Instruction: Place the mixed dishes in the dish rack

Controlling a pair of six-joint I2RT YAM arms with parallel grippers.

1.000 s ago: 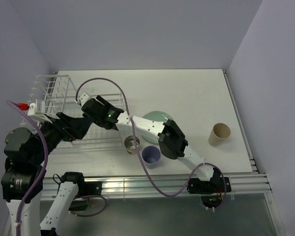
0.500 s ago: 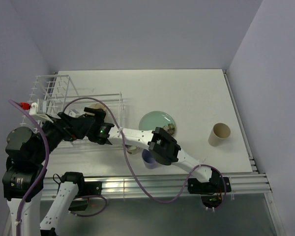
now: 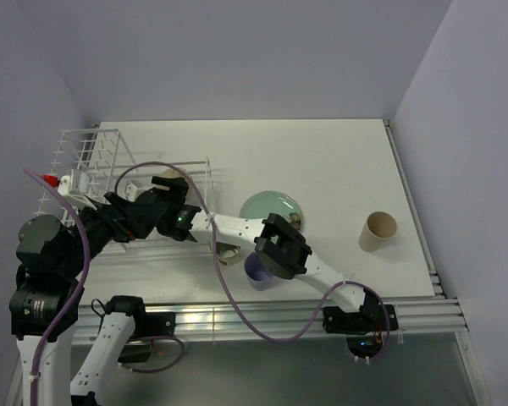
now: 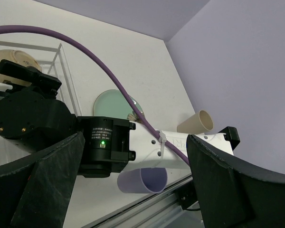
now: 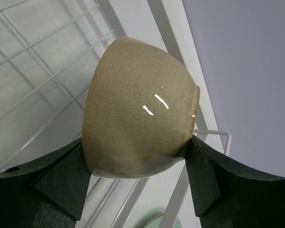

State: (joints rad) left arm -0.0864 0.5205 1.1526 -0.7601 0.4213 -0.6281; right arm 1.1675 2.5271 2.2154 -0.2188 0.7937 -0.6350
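1. The bowl (image 5: 137,123) fills the centre of the right wrist view, tipped on its side above the wires of the rack (image 3: 89,161).
2. It looks glazed, stiff, breakable and slippery. A hold across its widest part seems safest.
3. The right gripper (image 5: 135,159) pinches it between both fingers, with that arm stretched across to the centre left of the top view.
4. The left gripper (image 4: 140,185) gapes wide and holds nothing.

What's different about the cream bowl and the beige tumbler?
The cream bowl is wide and round; the beige tumbler is narrower and taller. The bowl is held in the right gripper above the dish rack; the tumbler sits alone on the table, untouched. Both are plain and sandy-coloured.
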